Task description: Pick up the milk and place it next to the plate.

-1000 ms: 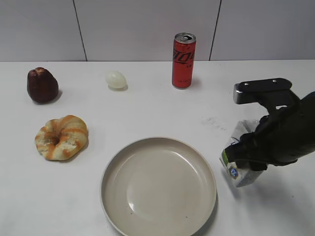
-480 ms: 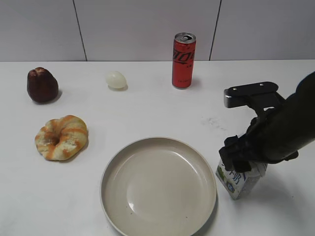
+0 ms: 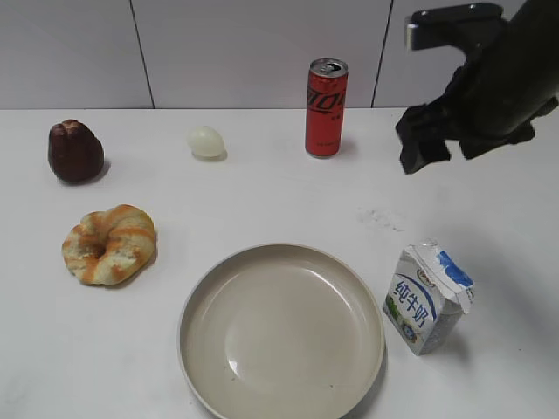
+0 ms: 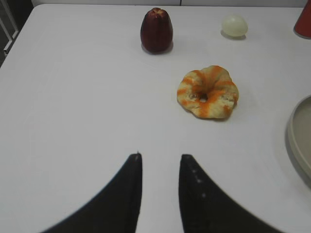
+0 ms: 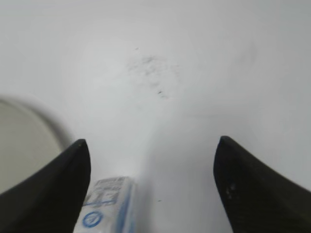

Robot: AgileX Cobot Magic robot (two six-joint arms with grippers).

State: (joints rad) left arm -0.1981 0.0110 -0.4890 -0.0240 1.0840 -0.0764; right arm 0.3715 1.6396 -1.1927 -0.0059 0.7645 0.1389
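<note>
The milk, a small white carton with blue lettering, stands upright on the table just right of the plate, a wide cream dish. Its top shows at the bottom of the right wrist view, and the plate's rim at the left edge. My right gripper is open and empty, raised well above and behind the carton. My left gripper is part open and empty over bare table, out of the exterior view.
A red soda can stands at the back. A pale egg, a dark red apple and an orange-streaked bread ring lie to the left. The plate's rim shows at the left wrist view's right edge.
My right gripper let go of the milk, which now stands beside the plate, and rose up and back away from it. The left gripper's earlier state is not shown.
</note>
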